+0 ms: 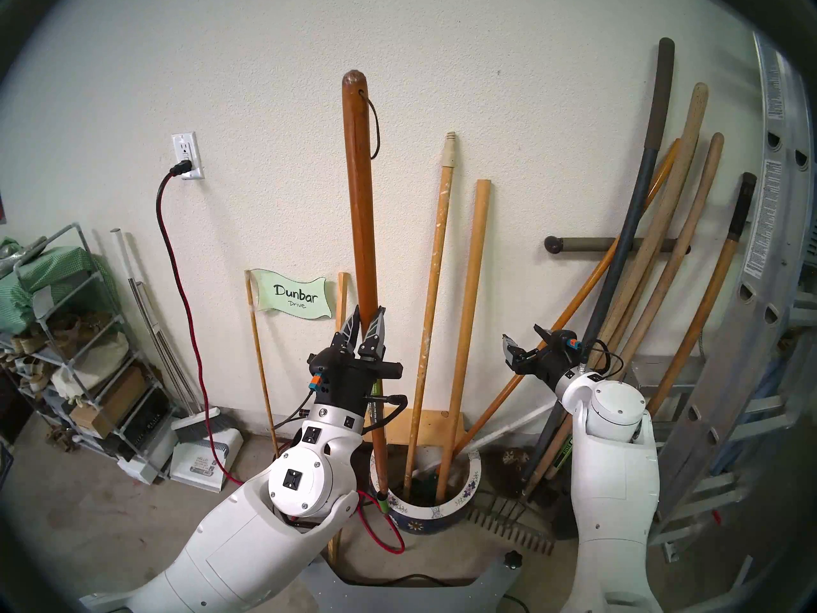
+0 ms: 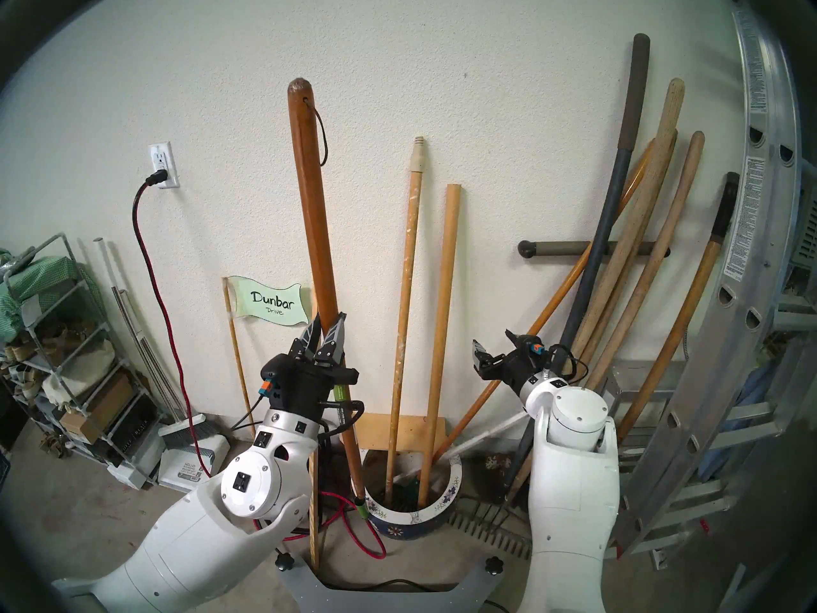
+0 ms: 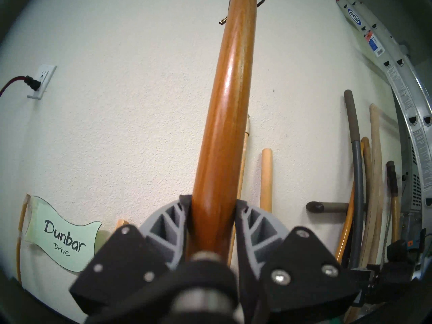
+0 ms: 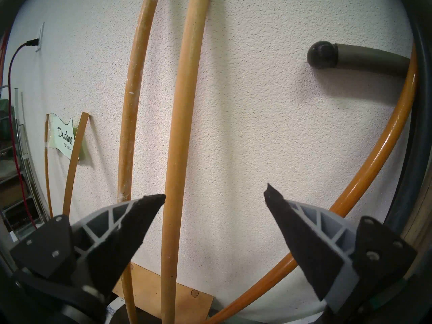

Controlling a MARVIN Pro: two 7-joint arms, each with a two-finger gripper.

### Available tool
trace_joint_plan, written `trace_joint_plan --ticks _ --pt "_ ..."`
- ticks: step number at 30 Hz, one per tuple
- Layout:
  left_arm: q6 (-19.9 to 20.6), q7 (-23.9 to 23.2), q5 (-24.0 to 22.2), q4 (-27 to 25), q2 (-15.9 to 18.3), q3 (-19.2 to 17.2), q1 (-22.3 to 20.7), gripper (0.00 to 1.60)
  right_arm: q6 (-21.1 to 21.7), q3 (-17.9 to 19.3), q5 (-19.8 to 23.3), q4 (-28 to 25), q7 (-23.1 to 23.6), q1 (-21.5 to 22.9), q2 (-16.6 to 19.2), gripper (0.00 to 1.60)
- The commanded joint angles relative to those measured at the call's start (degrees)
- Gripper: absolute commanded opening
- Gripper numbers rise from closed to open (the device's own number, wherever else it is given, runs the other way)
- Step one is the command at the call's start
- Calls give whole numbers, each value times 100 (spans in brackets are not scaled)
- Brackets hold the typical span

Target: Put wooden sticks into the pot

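Note:
My left gripper (image 1: 368, 311) (image 2: 329, 316) is shut on the dark red-brown stick (image 1: 359, 192) (image 3: 224, 106), holding it nearly upright. The stick's green-tipped lower end (image 1: 383, 501) sits at the left rim of the blue pot (image 1: 468, 488) (image 2: 452, 488); whether it is inside I cannot tell. The paint-flecked stick (image 1: 431, 289) (image 4: 127, 141) and the plain pale dowel (image 1: 468, 311) (image 4: 180, 141) stand in the pot, leaning on the wall. Beside the dowel, to its right, my right gripper (image 1: 524, 335) (image 4: 215, 195) hangs open and empty.
A bundle of tool handles (image 1: 663, 267) and an aluminium ladder (image 1: 751, 289) lean at the right. A rake (image 1: 508, 528) lies beside the pot. A red cord (image 1: 177, 289), a thin slat (image 1: 342, 298), a dustpan (image 1: 203, 457) and a shelf rack (image 1: 66, 355) are at the left.

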Motion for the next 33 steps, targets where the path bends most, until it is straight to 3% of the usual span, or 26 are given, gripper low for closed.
trace_joint_plan --ticks 1,8,16,21,25,32,33 --pt "64 115 211 -595 102 -115 2 0 -5 -12 2 -12 4 10 -6 160" --pt "455 315 381 -1112 298 -242 103 0 -6 -13 2 -13 4 10 -6 160" --pt "1283 590 499 -1683 482 -419 160 0 -7 -14 2 -15 5 10 -7 160" --pt "2037 786 452 -2174 584 -518 207 0 -7 -15 2 -17 6 9 -7 160" --pt "2406 902 382 -2358 612 -563 112 0 -8 -15 2 -19 6 8 -7 160" --pt "3269 1087 -52 -2778 755 -638 -20 0 -9 -16 3 -21 7 7 -8 160" --pt "3825 1155 -216 -2883 721 -672 -110 0 -9 -16 3 -22 7 6 -8 160"
